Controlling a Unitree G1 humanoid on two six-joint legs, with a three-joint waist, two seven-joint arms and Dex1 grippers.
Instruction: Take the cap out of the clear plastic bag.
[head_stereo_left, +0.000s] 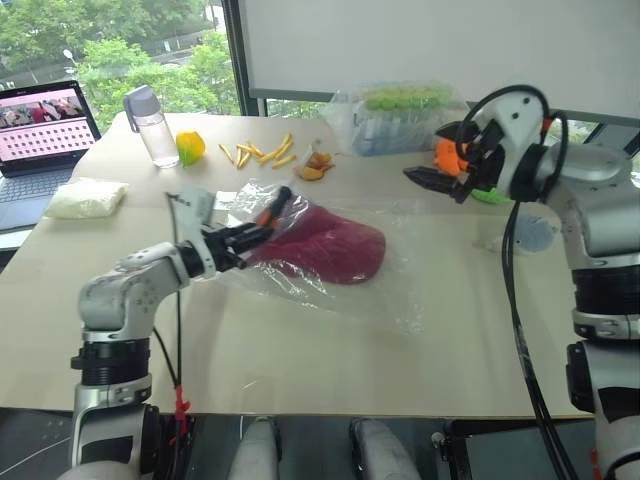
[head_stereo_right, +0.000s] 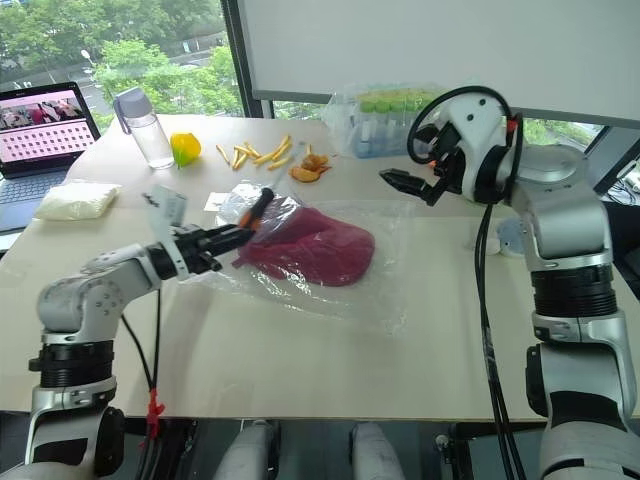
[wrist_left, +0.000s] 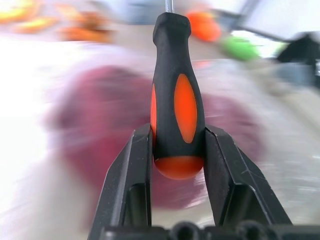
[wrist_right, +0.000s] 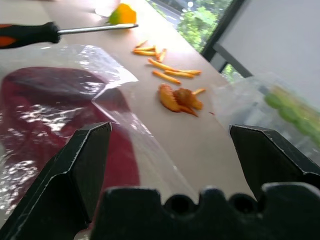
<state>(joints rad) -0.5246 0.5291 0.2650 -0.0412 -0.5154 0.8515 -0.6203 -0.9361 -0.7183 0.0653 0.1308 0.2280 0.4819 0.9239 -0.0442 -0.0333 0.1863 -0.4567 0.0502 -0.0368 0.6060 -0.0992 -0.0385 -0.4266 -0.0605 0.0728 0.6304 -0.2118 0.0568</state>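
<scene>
Dark red fabric shows through crinkled film near the middle of the desk (head_stereo_left: 300, 370): the cap (head_stereo_left: 335, 250) lies flat inside the clear plastic bag (head_stereo_left: 390, 290), which spreads wider than the cap on every side. The cap is wholly within the bag, nothing of it sticking out.

At the bag's end nearer the left edge of the desk, the left gripper (head_stereo_left: 248, 236) has its jaws closed on a screwdriver (wrist_left: 177, 107) with a black and orange handle. The left wrist view shows the handle's butt wedged between the two black fingers (wrist_left: 132, 175), the metal shaft running away from the gripper. In the head views the tool is held above the bag's left end, over the cap's edge; whether it touches the film cannot be told.

The right gripper (head_stereo_right: 405, 183) hangs in the air above the far right part of the desk, well apart from the bag, its jaws spread wide and holding nothing. Its wrist view looks down on the bag and cap.

Toward the far edge lie scattered yellow sticks (head_stereo_left: 258, 153), orange pieces (head_stereo_left: 316, 167), a yellow-green fruit (head_stereo_left: 190, 147), a water bottle (head_stereo_left: 150, 125) and a wrapped tray with green items (head_stereo_left: 400, 118). A white pouch (head_stereo_left: 85, 197) and a laptop (head_stereo_left: 40, 140) sit near the far left corner.
</scene>
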